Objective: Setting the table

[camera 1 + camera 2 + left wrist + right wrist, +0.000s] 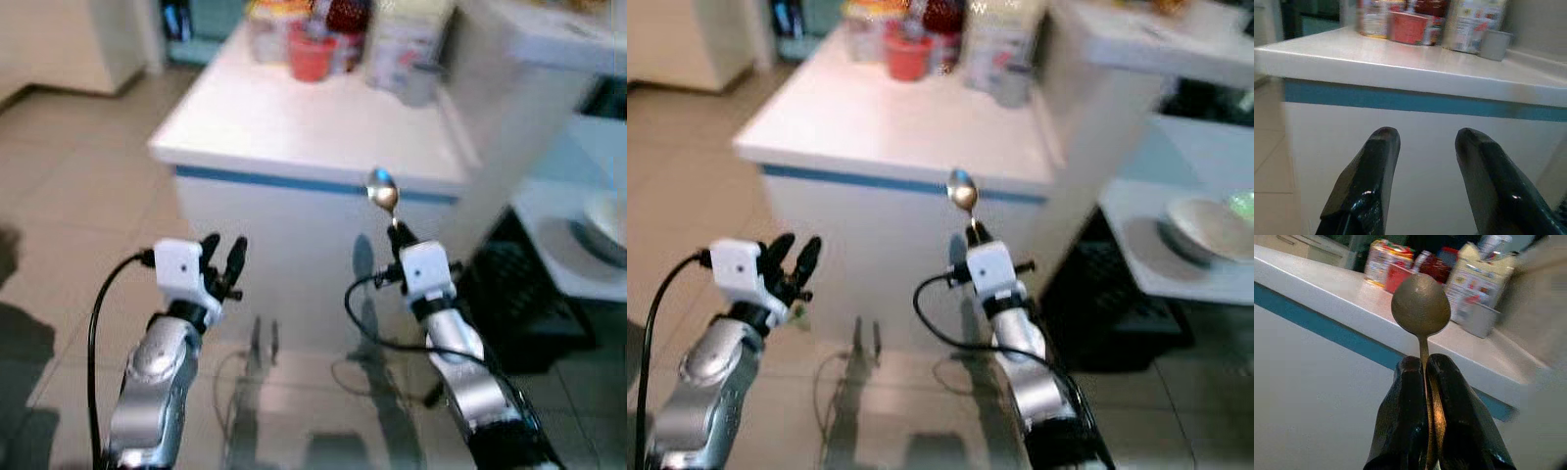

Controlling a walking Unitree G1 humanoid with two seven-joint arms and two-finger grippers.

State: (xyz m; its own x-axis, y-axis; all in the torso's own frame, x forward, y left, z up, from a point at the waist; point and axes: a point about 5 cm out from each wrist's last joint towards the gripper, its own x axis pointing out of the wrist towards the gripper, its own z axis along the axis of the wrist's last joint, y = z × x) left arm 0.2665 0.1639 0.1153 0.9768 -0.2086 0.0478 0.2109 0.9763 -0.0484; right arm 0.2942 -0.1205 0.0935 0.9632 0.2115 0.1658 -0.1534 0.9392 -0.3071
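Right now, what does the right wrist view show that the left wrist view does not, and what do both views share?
Right wrist view: the right gripper shut on the handle of a dull metal spoon, bowl pointing out past the fingertips.

Left wrist view: the left gripper, its fingers apart with nothing between them.

Both: the white counter with a blue stripe under its edge, the red cup, the printed white carton and the small grey cup at its far side.

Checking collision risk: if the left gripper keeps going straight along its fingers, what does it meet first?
Likely the white counter's front panel, just below its blue stripe; the left gripper is open and empty. Depth unclear.
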